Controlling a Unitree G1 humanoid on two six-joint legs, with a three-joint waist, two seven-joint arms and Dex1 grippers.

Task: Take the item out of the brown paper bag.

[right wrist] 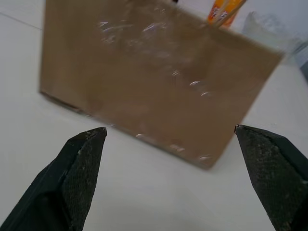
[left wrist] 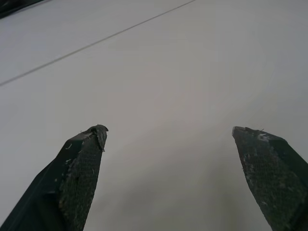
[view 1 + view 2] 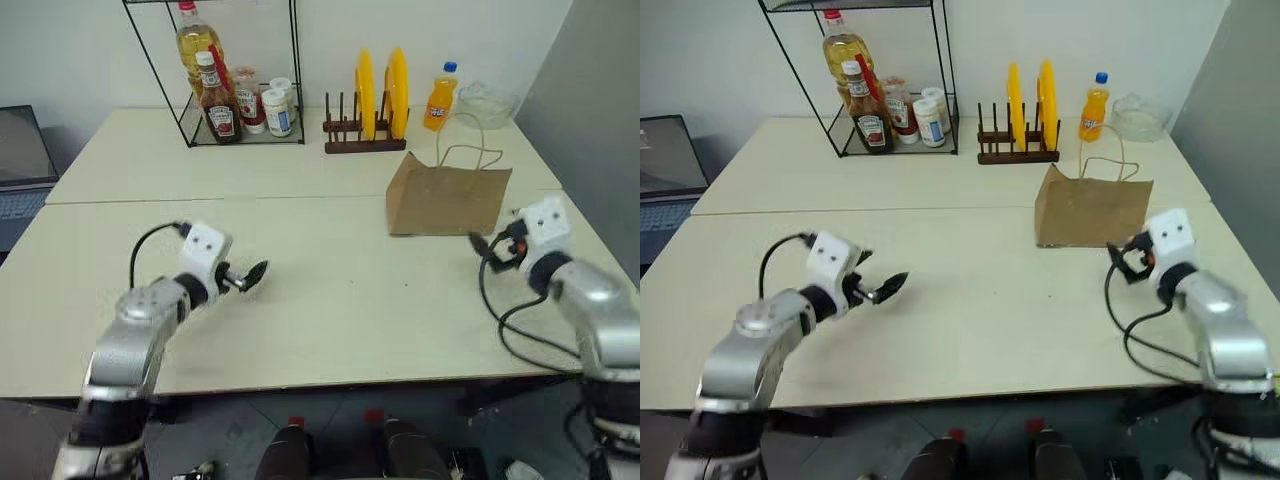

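My right gripper (image 1: 171,139), jaws spread wide, faces the brown paper bag (image 3: 449,197) at right of frame; I'd approach its open top, keeping the left gripper (image 2: 168,137), also spread, clear.

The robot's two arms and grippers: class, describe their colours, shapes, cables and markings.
Both arms are silver-grey metal with rounded joints. Each wrist carries a white box with two dark dots, and a black cable loops from it. The left gripper and right gripper each have two black, tapered fingers with rough inner faces.

No legible text on anything.
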